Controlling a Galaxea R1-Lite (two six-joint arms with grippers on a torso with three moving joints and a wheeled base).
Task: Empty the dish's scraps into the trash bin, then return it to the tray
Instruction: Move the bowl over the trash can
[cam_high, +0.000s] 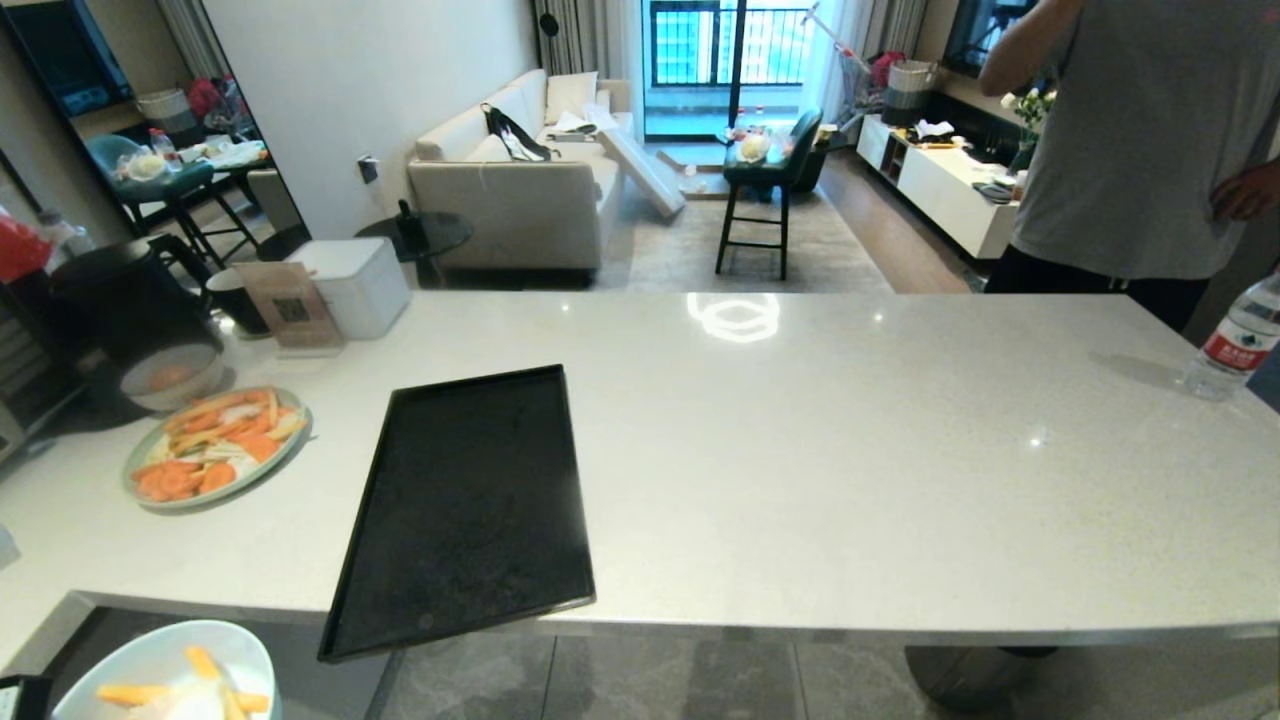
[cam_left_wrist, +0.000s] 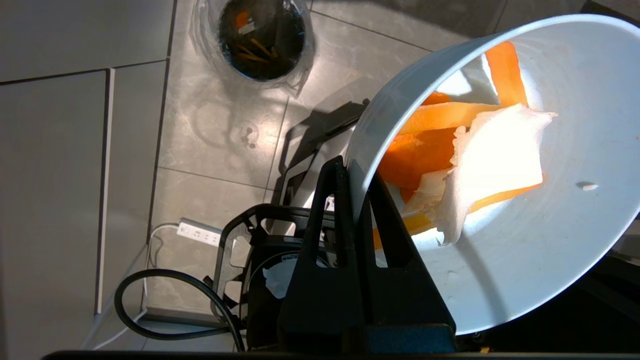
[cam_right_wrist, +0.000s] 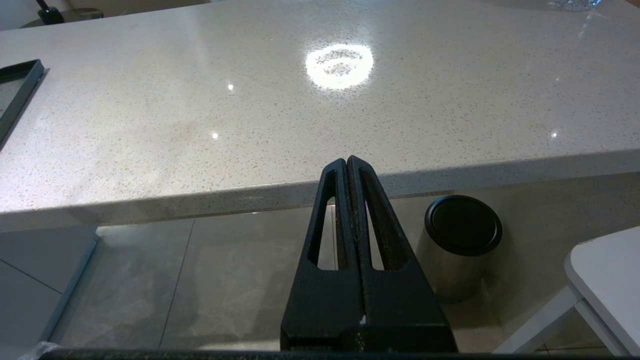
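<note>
While the dish (cam_left_wrist: 525, 210) sits pinched at its rim between the closed fingers of the left gripper (cam_left_wrist: 356, 172), it is off the counter and out over the floor, low at the robot's left, where the head view catches it at the bottom corner (cam_high: 165, 672). It is tipped only partway, and the scraps (cam_left_wrist: 450, 165) (orange and yellow strips under a white lump) lie inside against the wall of the bowl; none look to be falling. So the pickup and the carry off the tray are done, but the emptying is not.

Further out on the tiled floor stands the trash bin (cam_left_wrist: 262, 37), its clear liner crinkled round the mouth and some orange bits already at the bottom. In the left wrist view it is well apart from the dish's lip, so I judge the bowl must get over the opening and tilt more steeply before anything lands inside.

Up on the white counter (cam_high: 800, 450), the tray (cam_high: 470, 510) lies bare, its near corner hanging over the counter edge; returning the dish there is the last step left. Beyond it, to the left, is a pale-green plate (cam_high: 215, 450) heaped with orange slices.

The right gripper (cam_right_wrist: 348, 165) hangs parked higher than the counter edge, fingers pressed together and holding nothing. A person (cam_high: 1130, 140) stands at the far side.
</note>
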